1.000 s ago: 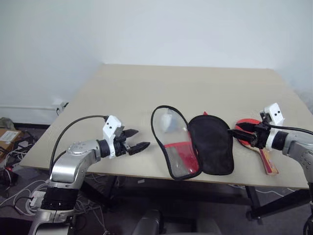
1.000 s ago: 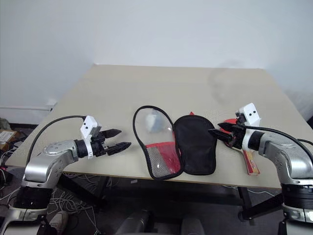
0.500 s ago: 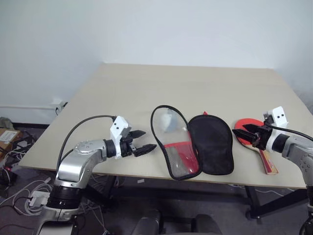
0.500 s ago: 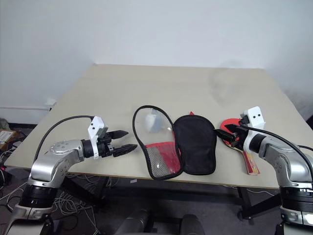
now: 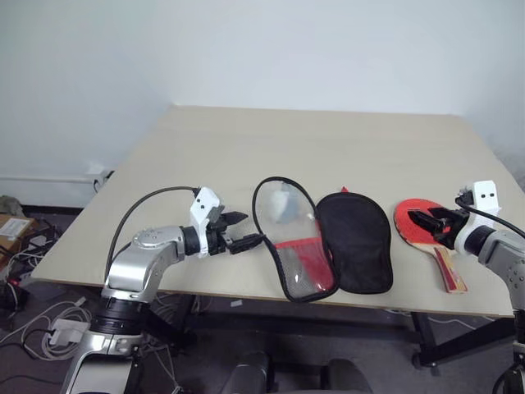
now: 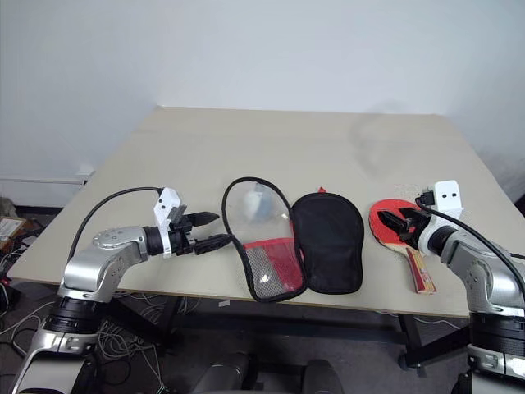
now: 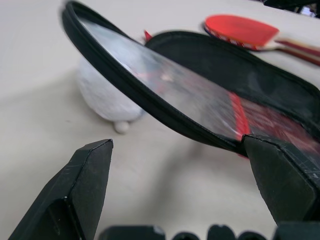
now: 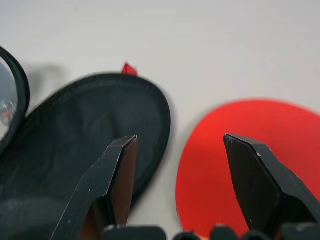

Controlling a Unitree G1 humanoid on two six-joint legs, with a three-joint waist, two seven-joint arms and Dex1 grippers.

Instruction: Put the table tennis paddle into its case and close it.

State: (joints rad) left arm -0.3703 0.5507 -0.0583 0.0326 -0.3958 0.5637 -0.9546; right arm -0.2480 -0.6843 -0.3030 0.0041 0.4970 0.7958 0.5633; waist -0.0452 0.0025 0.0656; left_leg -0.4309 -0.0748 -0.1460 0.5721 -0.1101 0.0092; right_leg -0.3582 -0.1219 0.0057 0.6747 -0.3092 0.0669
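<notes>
The case (image 5: pixel 328 242) lies unzipped near the table's front edge. Its black-edged clear-window flap (image 5: pixel 289 238), red at the bottom, stands raised on the left, and its black fabric half (image 5: pixel 354 240) lies flat on the right. A white lump (image 7: pixel 105 95) shows behind the window. The table tennis paddle (image 5: pixel 414 220) lies to the right of the case, red face up, its wooden handle (image 5: pixel 450 272) pointing at the front edge. My left gripper (image 5: pixel 243 231) is open just left of the raised flap's rim (image 7: pixel 150 102). My right gripper (image 5: pixel 428 222) is open low over the red blade (image 8: pixel 210 165), holding nothing.
The beige table (image 5: pixel 328 148) has bare room behind the case and paddle. Its front edge runs close under the case and the handle. Cables and a cardboard box (image 5: pixel 12 230) lie on the floor at the left.
My left gripper has moved right, up to the case's raised flap. My right gripper has swung right, from the gap between case and paddle to over the blade.
</notes>
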